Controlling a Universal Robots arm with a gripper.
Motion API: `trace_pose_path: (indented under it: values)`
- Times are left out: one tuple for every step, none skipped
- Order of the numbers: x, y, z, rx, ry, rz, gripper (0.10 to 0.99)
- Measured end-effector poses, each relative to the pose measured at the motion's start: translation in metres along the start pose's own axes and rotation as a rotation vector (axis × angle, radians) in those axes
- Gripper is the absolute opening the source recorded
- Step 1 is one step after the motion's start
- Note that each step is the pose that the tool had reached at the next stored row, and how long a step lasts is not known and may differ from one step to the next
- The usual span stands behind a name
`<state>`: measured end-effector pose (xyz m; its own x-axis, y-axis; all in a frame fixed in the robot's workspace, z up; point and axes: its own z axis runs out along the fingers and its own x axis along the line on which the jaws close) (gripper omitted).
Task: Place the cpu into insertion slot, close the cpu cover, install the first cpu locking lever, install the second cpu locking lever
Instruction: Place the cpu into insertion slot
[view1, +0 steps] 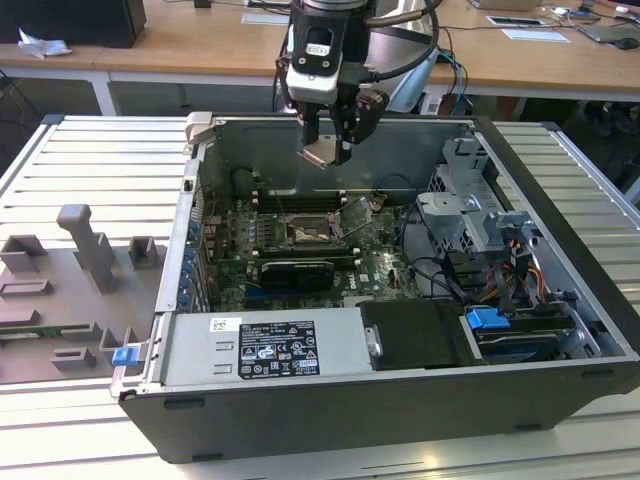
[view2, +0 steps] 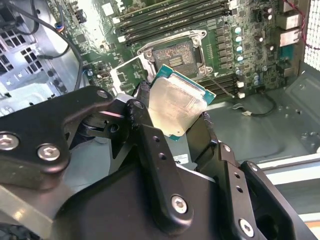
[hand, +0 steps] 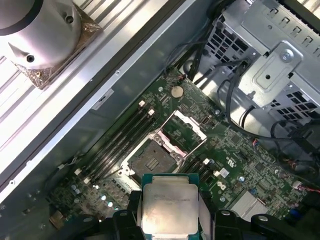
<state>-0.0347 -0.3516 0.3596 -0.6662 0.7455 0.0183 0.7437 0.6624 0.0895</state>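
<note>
The tool is clamped on the cpu, holding it in the air by two opposite edges. Below the tool, on the green motherboard, the insertion slot lies uncovered, with the cpu cover tipped up just beside it. The open computer case sits on a ribbed metal desk. Wooden desks stand beyond the tool.
</note>
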Motion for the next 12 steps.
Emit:
trace_pose_path:
  values:
    - [0.0,0.0,0.0002,0.0,-0.0012,0.013,0.537]
    - [0.0,-0.0001,0.0008,0.0,-0.0029,0.032,0.537]
    - [0.0,-0.0001,0.0011,0.0,-0.0038,0.042,0.537]
    - [0.0,-0.0001,0.0014,-0.001,-0.0049,0.055,0.537]
    - [-0.0001,-0.0002,0.0019,-0.001,-0.0064,0.072,0.537]
    - [-0.0001,-0.0002,0.0022,-0.001,-0.0075,0.084,0.537]
    - [-0.0001,-0.0002,0.0025,-0.001,-0.0087,0.097,0.537]
    - [-0.0001,-0.0003,0.0029,-0.002,-0.0097,0.109,0.537]
    - [-0.0001,-0.0003,0.0031,-0.002,-0.011,0.123,0.537]
    - [-0.0002,-0.0002,0.0032,-0.002,-0.0119,0.133,0.537]
    - [-0.0002,-0.0002,0.0036,-0.003,-0.0139,0.155,0.537]
    - [-0.0002,-0.0002,0.0037,-0.003,-0.0148,0.165,0.537]
